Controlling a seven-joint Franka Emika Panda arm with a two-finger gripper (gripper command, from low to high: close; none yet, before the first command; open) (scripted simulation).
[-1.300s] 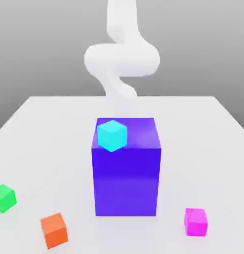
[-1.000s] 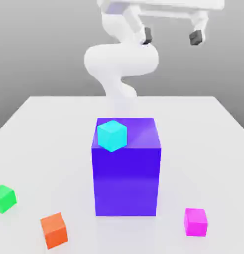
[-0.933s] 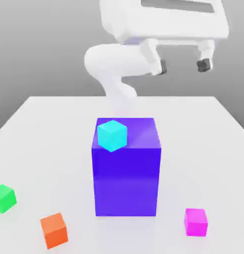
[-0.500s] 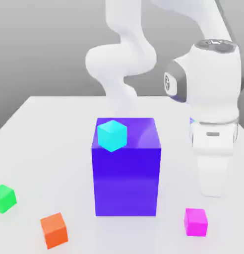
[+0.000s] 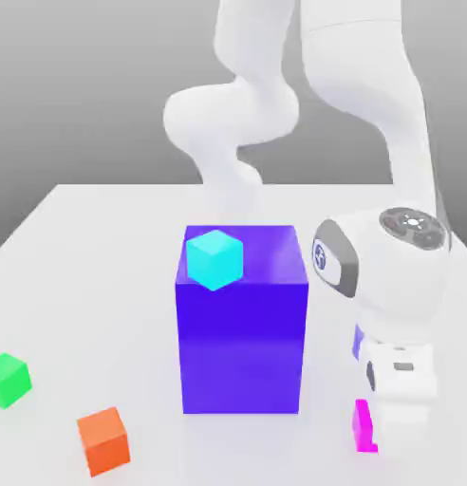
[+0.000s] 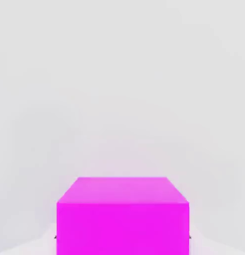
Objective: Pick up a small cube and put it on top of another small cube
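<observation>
The small magenta cube rests on the white table near the front on the exterior view's right, mostly covered by my hand. My gripper has come straight down over it. In the hand view the small cube sits between the jaws, and thin finger edges touch both of its sides, so the gripper is shut on it. The orange cube, about the same size, lies at the front on the exterior view's left, far from the gripper, with nothing on top.
A big blue-purple block stands mid-table just left of my arm, with a small cyan cube on its top. A small green cube lies at the far left. The white table stretches behind.
The arm swung in from above and dropped onto the magenta cube at the front right. Its jaws, wide apart earlier, have shut on the cube. No cube has shifted.
</observation>
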